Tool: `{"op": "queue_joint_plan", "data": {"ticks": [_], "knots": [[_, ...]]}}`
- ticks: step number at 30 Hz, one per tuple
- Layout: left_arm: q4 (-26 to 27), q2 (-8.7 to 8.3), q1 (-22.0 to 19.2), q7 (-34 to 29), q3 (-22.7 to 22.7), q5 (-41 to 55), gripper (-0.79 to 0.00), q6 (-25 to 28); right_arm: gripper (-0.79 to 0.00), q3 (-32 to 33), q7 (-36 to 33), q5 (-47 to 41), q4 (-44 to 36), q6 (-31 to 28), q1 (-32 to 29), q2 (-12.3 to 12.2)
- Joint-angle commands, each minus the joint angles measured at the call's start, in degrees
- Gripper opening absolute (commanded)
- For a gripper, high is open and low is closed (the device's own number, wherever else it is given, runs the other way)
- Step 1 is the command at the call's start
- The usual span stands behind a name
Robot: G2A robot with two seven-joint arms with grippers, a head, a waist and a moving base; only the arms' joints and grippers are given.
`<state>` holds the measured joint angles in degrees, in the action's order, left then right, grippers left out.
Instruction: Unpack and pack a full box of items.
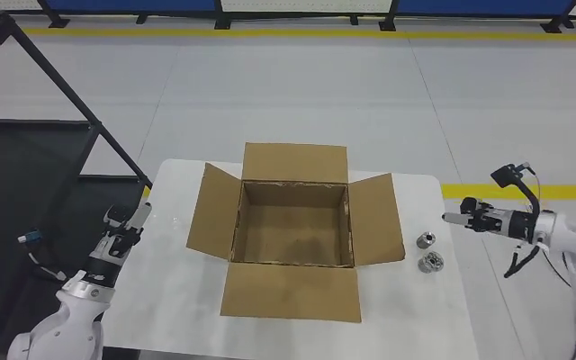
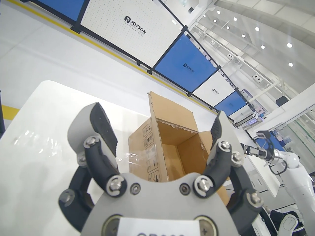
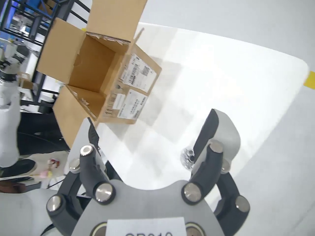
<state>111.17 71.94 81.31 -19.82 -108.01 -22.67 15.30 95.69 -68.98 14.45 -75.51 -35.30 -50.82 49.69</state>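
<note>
White table [image 1: 180, 270] on pale floor, brown cardboard box [image 1: 292, 292] at frame centre, four flaps splayed open, left hand [image 1: 142, 213] lower left, fingers wide, right hand [image 1: 447, 218] at right edge, fingers wide, shiny metal part [image 1: 425, 240] just above second metal part [image 1: 433, 262], right of box.

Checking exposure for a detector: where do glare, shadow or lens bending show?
Top view: the box shades its own floor. Left wrist view: straight wall panels bow; ceiling lights flare. Right wrist view: sheen whitens the table; the metal part glints.
</note>
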Motion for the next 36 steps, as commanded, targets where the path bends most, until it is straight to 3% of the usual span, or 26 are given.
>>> {"op": "queue_joint_plan", "data": {"ticks": [1,3,14,21,26,30,36], "knots": [[0.11,-0.01,-0.08,0.03,0.02,0.25,0.000,-0.27,0.000,2.17,2.07,6.60,-3.93,-2.07,-7.42,-1.05],[0.11,-0.01,-0.08,0.03,0.02,0.25,0.000,-0.27,0.000,3.47,3.05,9.95,-4.97,-3.04,-10.23,-1.63],[0.11,-0.01,-0.08,0.03,0.02,0.25,0.000,-0.27,0.000,3.20,4.04,10.15,-5.36,-2.67,-10.44,-1.57],[0.11,-0.01,-0.08,0.03,0.02,0.25,0.000,-0.27,0.000,-1.29,10.86,23.86,-7.60,-5.97,-12.80,-1.69],[0.11,-0.01,-0.08,0.03,0.02,0.25,0.000,-0.27,0.000,-5.88,18.31,32.22,-5.85,-3.99,-13.67,-1.18],[0.11,-0.01,-0.08,0.03,0.02,0.25,0.000,-0.27,0.000,-9.68,22.51,34.56,-2.01,-0.58,-12.03,-0.49],[0.11,-0.01,-0.08,0.03,0.02,0.25,0.000,-0.27,0.000,-14.70,23.60,33.12,4.03,0.52,-7.73,0.51]]}}
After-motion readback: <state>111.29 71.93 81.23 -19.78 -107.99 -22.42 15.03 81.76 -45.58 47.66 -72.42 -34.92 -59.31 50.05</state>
